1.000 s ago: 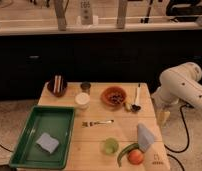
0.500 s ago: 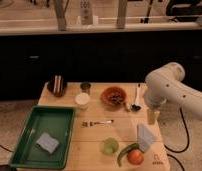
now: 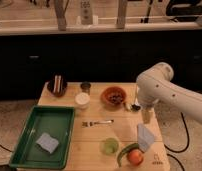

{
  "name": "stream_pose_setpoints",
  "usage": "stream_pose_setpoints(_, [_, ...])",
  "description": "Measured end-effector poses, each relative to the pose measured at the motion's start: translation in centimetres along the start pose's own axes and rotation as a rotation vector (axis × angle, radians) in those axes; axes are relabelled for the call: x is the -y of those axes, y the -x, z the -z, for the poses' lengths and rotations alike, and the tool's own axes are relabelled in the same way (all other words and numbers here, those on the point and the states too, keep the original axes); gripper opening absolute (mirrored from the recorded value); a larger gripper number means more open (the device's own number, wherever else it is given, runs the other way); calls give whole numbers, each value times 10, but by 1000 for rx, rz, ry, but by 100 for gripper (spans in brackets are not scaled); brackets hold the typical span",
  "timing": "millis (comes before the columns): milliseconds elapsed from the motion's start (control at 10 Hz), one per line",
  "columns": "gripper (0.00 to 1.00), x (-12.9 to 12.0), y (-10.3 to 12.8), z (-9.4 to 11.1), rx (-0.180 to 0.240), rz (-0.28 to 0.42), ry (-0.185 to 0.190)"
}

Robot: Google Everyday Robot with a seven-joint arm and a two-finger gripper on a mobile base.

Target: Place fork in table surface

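The fork [image 3: 97, 122] is small and silvery and lies flat on the table surface [image 3: 94, 155], a light tan plank top, near its middle. Its tines point left. My gripper [image 3: 145, 118] hangs from the white arm [image 3: 159, 85] over the right side of the table, to the right of the fork and well apart from it. It sits well above the table, behind a pale blue-white packet [image 3: 145, 136]. Nothing shows in the gripper.
A green tray [image 3: 24, 131] holding a blue-grey sponge [image 3: 47, 142] fills the left front. A reddish bowl [image 3: 114, 95], white cup [image 3: 82, 100], small dark cup [image 3: 85, 86] and dark bowl [image 3: 57, 86] stand at the back. A dark-headed utensil [image 3: 134, 106], green cup [image 3: 109, 146], red fruit [image 3: 135, 157] and green pepper [image 3: 124, 150] lie to the right.
The arm has swung left from beside the table to over its right side, and the gripper now hangs behind the pale packet. The fork has not moved.
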Motion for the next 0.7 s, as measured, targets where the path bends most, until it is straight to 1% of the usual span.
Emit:
stream_pose_setpoints(200, [80,6,17,-4,-6,34,1])
stream_pose_setpoints(500, [80,12,32,-11,-3,67,7])
stream_pose_setpoints(700, [80,20,56,-15,0,100,7])
